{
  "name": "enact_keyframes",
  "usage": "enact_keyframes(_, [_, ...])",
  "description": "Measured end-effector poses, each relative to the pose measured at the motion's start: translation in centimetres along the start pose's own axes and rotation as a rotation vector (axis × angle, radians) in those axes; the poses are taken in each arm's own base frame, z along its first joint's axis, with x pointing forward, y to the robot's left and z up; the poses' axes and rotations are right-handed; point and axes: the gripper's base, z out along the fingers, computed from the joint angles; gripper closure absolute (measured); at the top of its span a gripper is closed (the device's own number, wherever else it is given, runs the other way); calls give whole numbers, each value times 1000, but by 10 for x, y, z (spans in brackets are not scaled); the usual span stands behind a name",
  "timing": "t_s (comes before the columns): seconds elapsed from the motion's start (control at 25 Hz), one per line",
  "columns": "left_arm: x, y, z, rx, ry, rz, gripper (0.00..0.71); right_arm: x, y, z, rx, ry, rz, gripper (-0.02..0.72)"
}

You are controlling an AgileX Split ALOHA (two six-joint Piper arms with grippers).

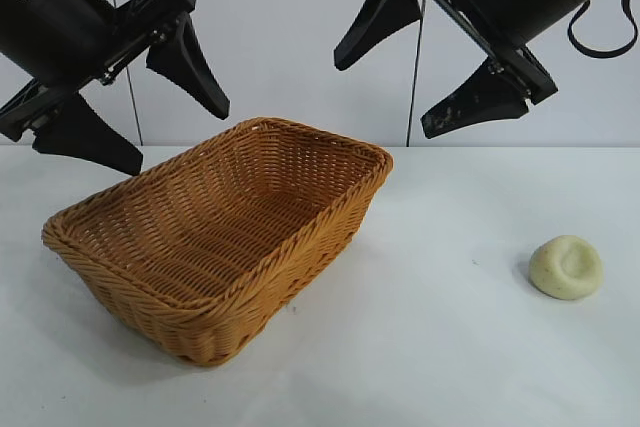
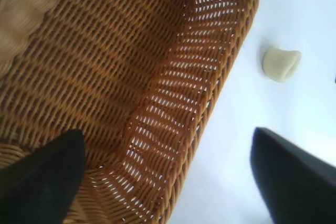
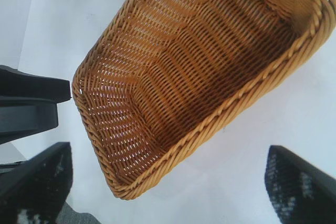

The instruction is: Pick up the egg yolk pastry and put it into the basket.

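Note:
The egg yolk pastry [image 1: 567, 267], a small pale yellow dome with a dimple, lies alone on the white table at the right. In the left wrist view the pastry [image 2: 281, 64] sits just beyond the basket's long side. The orange-brown wicker basket [image 1: 290, 287] stands empty at centre-left. My left gripper [image 1: 175, 135] hangs open above the basket's left end, holding nothing. My right gripper [image 1: 385, 97] hangs open high above the basket's far right corner, well up and left of the pastry. The right wrist view shows the basket [image 3: 210, 124] but not the pastry.
The white table [image 1: 430, 347] runs to a pale wall behind. In the left wrist view the basket's inner wall [image 2: 173, 103] fills most of the space between my left fingers [image 2: 47, 177]. The left arm's black finger [image 3: 31, 98] shows beside the basket in the right wrist view.

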Motion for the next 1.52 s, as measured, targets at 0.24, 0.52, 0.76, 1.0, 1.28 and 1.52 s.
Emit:
enact_keyframes(0.24, [0,0,0,0,0,0,49,0,0,0,0,0,0,18])
enact_keyframes(0.52, [0,0,0,0,0,0,49,0,0,0,0,0,0,18])
enact_keyframes(0.76, [0,0,0,0,0,0,49,0,0,0,0,0,0,18])
enact_keyframes(1.0, [0,0,0,0,0,0,49,0,0,0,0,0,0,18])
enact_keyframes(1.28, [0,4,-2,-13,12,-7,49,0,0,0,0,0,0,18])
enact_keyframes(1.52, [0,13,-26,-86,9,-72,49,0,0,0,-1,2,1,18])
